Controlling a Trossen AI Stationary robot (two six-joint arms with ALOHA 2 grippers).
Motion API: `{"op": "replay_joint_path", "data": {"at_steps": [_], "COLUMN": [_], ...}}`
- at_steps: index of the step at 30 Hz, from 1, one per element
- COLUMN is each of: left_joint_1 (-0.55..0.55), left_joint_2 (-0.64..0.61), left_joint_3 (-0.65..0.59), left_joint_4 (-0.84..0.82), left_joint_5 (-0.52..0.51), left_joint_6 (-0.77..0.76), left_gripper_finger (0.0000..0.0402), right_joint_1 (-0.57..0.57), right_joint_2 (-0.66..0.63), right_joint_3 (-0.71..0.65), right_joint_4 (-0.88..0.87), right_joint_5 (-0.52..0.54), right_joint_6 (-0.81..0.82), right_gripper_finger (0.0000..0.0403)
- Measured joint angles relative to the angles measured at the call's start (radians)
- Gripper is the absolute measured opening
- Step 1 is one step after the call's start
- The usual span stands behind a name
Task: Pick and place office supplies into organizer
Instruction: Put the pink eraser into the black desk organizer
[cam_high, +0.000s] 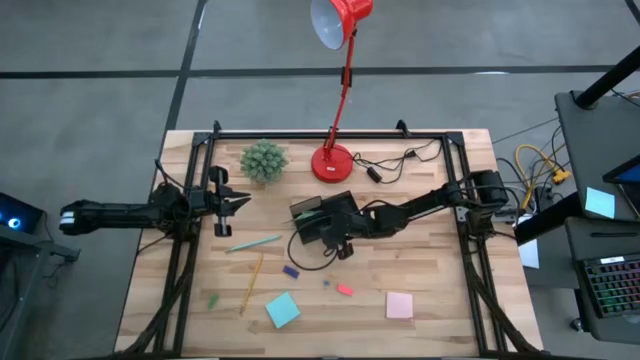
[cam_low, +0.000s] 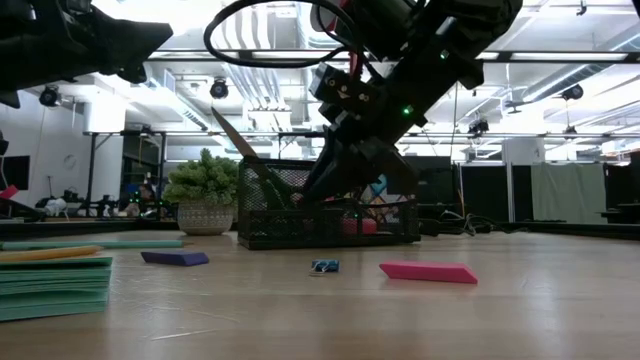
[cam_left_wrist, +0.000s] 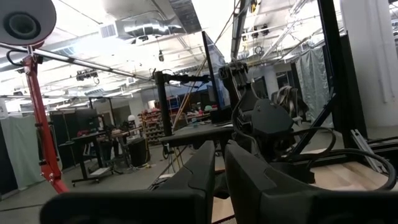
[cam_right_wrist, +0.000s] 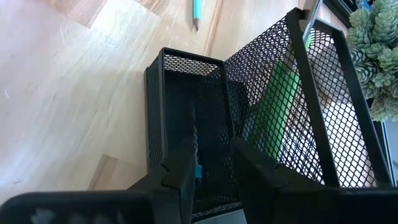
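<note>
The right gripper (cam_right_wrist: 211, 165) hung over the organizer (cam_high: 308, 215) at mid-worktop (cam_high: 420, 270) — jaws narrowly parted, empty, green-handled scissors (cam_right_wrist: 277, 109) already inside; the left gripper (cam_high: 243, 201) waited aside — jaws closed.

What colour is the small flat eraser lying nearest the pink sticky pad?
Red, or pinkish red: the small flat eraser shows best in the high view.

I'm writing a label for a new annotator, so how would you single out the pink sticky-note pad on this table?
Start at the red desk lamp at the table's back edge, then go to the opposite front edge, right of centre. The pink sticky-note pad lies flat there, alone on bare wood. It is square and pale pink, unlike the blue-green pad to its left and the much smaller red eraser.
</note>
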Motion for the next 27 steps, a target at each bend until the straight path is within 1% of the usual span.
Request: {"op": "replay_joint_path", "data": {"at_steps": [3,7,9,11,13,18,20,22,24,27], "left_joint_1": [0.0,0.0,0.0,0.0,0.0,0.0,0.0,0.0,0.0,0.0], "left_joint_2": [0.0,0.0,0.0,0.001,0.001,0.002,0.007,0.013,0.018,0.026], "left_joint_3": [0.0,0.0,0.0,0.0,0.0,0.0,0.0,0.0,0.0,0.0], "left_joint_4": [0.0,0.0,0.0,0.0,-0.001,-0.009,-0.007,-0.009,-0.008,-0.008], "left_joint_5": [0.0,0.0,0.0,0.0,0.0,0.0,0.0,0.0,0.0,0.0], "left_joint_6": [0.0,0.0,0.0,0.0,0.0,0.0,0.0,0.0,0.0,0.0], "left_gripper_finger": [0.0022,0.0022,0.0022,0.0022,0.0022,0.0022,0.0022,0.0022,0.0022,0.0022], "right_joint_1": [0.0,0.006,0.008,0.008,0.008,0.008,0.009,0.009,0.01,0.01], "right_joint_2": [0.0,0.0,-0.001,-0.001,-0.001,-0.001,-0.001,-0.001,-0.001,-0.001], "right_joint_3": [0.006,0.053,0.073,0.093,0.111,0.13,0.129,0.125,0.119,0.117], "right_joint_4": [0.012,0.016,0.012,-0.007,-0.028,-0.077,-0.079,-0.085,-0.087,-0.086], "right_joint_5": [0.0,-0.004,-0.03,-0.095,-0.186,-0.506,-0.599,-0.638,-0.637,-0.637], "right_joint_6": [-0.001,0.035,0.057,0.058,0.06,0.053,0.052,0.053,0.056,0.104], "right_gripper_finger": [0.0086,0.0082,0.0082,0.0085,0.0089,0.0098,0.01,0.0103,0.0104,0.0105]}}
